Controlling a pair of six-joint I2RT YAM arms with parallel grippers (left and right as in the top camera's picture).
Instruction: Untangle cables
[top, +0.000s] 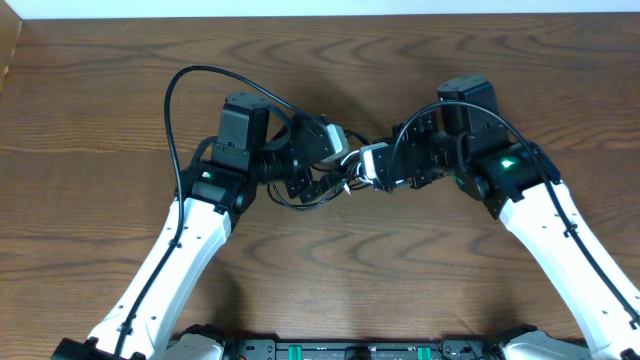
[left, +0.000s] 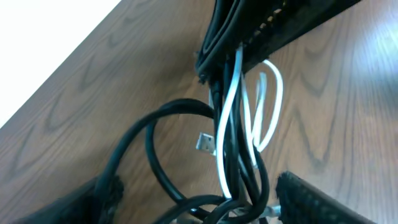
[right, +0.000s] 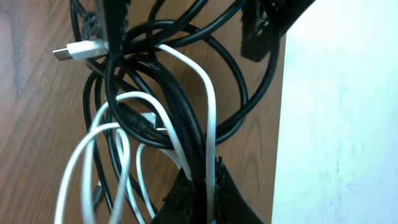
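Note:
The cables (top: 318, 198) are a tangled bunch of thin black cords and one white cord, hanging between my two grippers at mid-table. In the left wrist view the black cords (left: 231, 149) and the white cord (left: 225, 106) run between the wide-open fingers of my left gripper (left: 198, 184), which straddles them. My right gripper (left: 230, 43) pinches the bunch at the top of that view. In the right wrist view, my right gripper (right: 202, 183) is shut on black cords (right: 177, 118) and the white cord (right: 210, 106). A white plug (right: 78, 51) sticks out to the left.
The wooden table (top: 100, 130) stretches all round the arms, with its far edge along the top of the overhead view. A thick black arm cable (top: 190, 80) loops up behind the left arm. The two grippers (top: 345, 172) nearly touch each other.

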